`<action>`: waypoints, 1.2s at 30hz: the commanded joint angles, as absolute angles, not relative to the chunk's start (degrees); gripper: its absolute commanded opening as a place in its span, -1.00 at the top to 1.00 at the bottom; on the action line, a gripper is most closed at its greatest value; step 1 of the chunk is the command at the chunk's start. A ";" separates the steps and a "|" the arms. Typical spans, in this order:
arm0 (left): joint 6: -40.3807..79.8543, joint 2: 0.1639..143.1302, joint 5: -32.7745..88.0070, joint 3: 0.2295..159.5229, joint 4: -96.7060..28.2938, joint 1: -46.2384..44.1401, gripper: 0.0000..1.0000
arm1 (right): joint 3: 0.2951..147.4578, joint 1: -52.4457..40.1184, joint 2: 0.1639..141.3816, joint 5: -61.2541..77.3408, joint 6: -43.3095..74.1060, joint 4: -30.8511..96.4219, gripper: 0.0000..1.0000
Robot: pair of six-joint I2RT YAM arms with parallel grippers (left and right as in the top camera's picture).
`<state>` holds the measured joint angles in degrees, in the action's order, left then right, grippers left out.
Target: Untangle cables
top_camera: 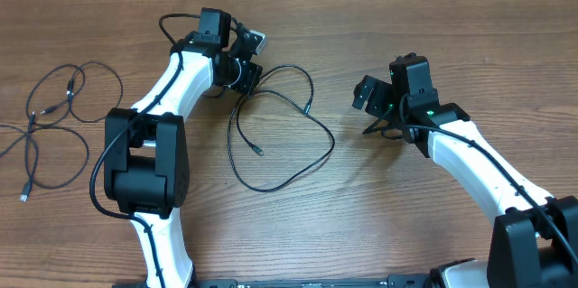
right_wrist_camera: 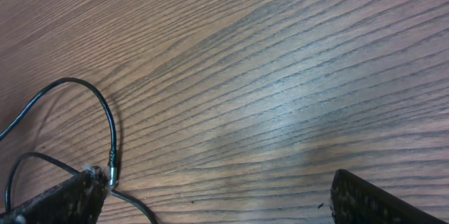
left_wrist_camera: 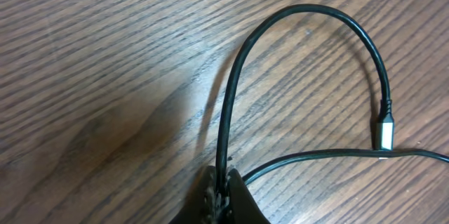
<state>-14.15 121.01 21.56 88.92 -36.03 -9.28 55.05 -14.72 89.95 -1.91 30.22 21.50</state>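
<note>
A thin black cable [top_camera: 332,141] lies in wide loops on the wooden table between the two arms, with plug ends near the loop's middle and top. My left gripper [top_camera: 246,78] is shut on this cable at its upper left. In the left wrist view the cable [left_wrist_camera: 231,90] rises from the shut jaws [left_wrist_camera: 223,185], arcs right and ends in a silver plug [left_wrist_camera: 384,133] lying on another strand. My right gripper [top_camera: 384,127] is open and empty, just right of the loops. Its view [right_wrist_camera: 217,196] shows bare wood between the fingers and a cable plug [right_wrist_camera: 111,161] by the left finger.
A second group of thin black cables [top_camera: 68,98] lies spread at the table's far left, apart from the loop I hold. The left arm's base [top_camera: 206,282] stands between the two cable groups. The right arm's base is at the bottom right corner.
</note>
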 commanded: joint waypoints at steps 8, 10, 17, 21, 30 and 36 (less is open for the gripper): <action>-15.70 121.49 23.59 90.04 -36.18 -9.06 0.22 | 55.11 -14.87 89.91 -2.48 30.35 21.15 -1.00; -15.73 121.49 23.57 89.97 -36.18 -9.06 0.18 | 55.11 -14.87 89.91 -2.48 30.35 21.17 -1.00; -17.89 121.51 23.57 87.46 -35.92 -9.06 -0.06 | 55.11 -14.87 89.91 -2.48 30.35 21.17 -1.00; -19.75 121.51 23.49 85.76 -35.83 -9.06 -0.05 | 55.11 -14.87 89.91 -2.48 30.35 21.15 -1.00; -19.73 121.51 23.46 81.49 -32.18 -9.06 0.03 | 55.11 -14.87 89.91 -2.48 30.35 21.17 -1.00; -19.73 121.51 23.40 78.41 -29.95 -9.06 0.07 | 55.11 -14.87 89.91 -2.48 30.35 21.15 -1.00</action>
<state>-18.63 120.97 22.79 80.49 -30.02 -9.26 55.05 -14.72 89.95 -1.87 30.22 21.52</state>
